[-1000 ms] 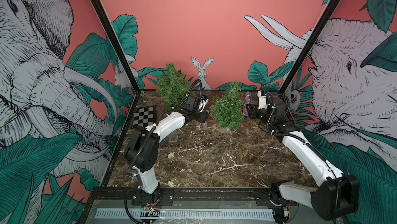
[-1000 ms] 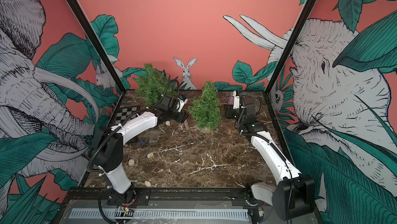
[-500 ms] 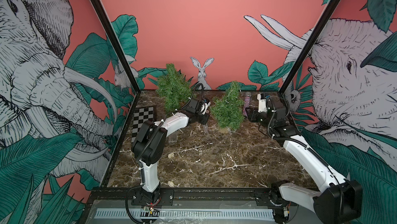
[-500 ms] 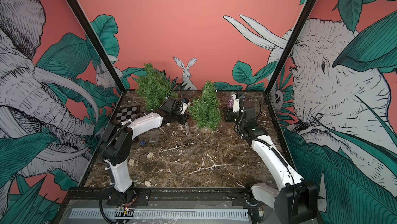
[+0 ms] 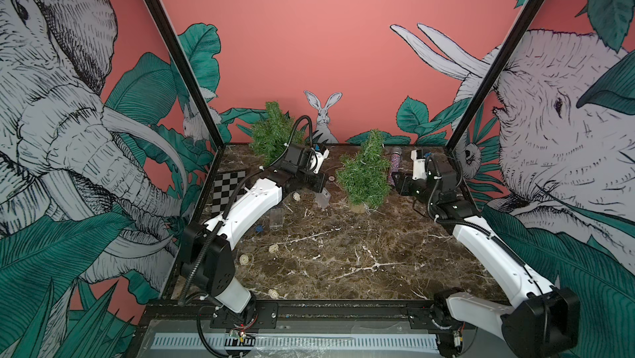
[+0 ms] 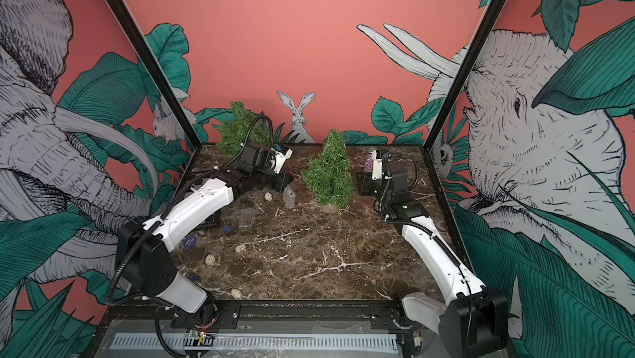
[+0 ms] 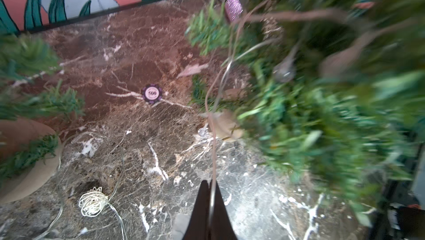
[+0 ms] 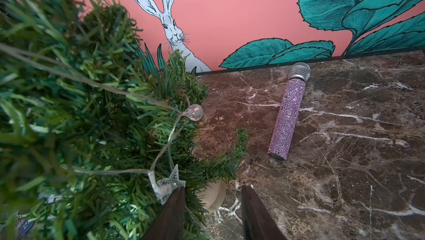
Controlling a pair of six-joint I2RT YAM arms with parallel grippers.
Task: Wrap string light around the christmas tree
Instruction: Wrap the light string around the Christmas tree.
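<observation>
Toward the back of the marble table (image 5: pixel 343 256), the christmas tree (image 5: pixel 364 174) stands upright on its pale wooden base, between the two arms in both top views. The left gripper (image 7: pixel 210 182) has its dark fingers pressed together on the thin wire of the string light (image 7: pixel 213 149), which runs from the tips up into the blurred branches. A woven ball light (image 7: pixel 92 202) lies on the marble nearby, and a purple poker chip (image 7: pixel 151 93) lies farther off. The right gripper (image 8: pixel 213 188) sits at the tree's other side, fingers partly apart with nothing between them. A star light (image 8: pixel 171 182) lies just against one tip, a round bulb (image 8: pixel 195 112) hangs in the needles, and a glittery pink microphone (image 8: pixel 287 114) lies beside the tree.
</observation>
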